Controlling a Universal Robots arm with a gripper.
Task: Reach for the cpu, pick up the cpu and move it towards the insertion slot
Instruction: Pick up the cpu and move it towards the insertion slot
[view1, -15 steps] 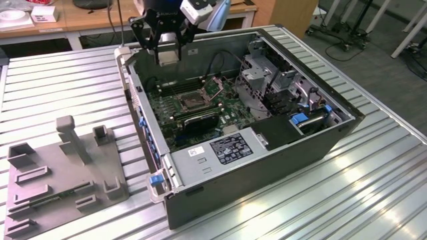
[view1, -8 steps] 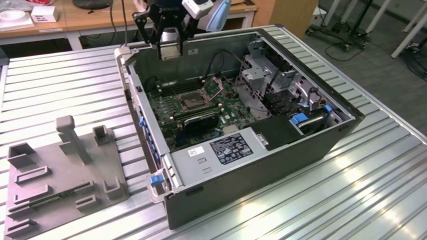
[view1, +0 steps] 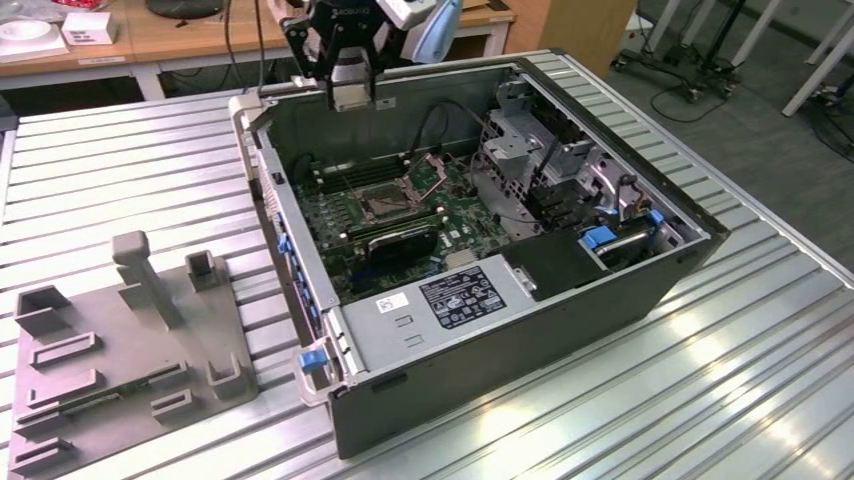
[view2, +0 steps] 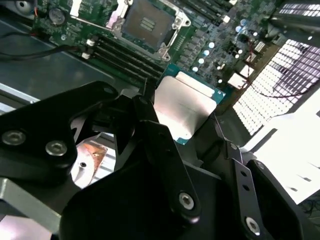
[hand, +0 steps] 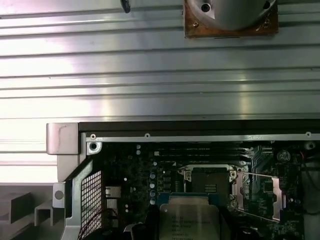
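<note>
Silver cpu (view2: 187, 107) aloft (slot (view2: 147, 22) open)

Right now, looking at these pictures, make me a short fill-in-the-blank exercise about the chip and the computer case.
1. The gripper is shut on the ____.
2. The insertion slot on the green motherboard is ____, with no chip seated in it.
3. The computer case lies on its side with its side panel ____.
4. In the exterior view, the grey tray lies to the case's ____.

Missing words: cpu; empty; off; left
</note>
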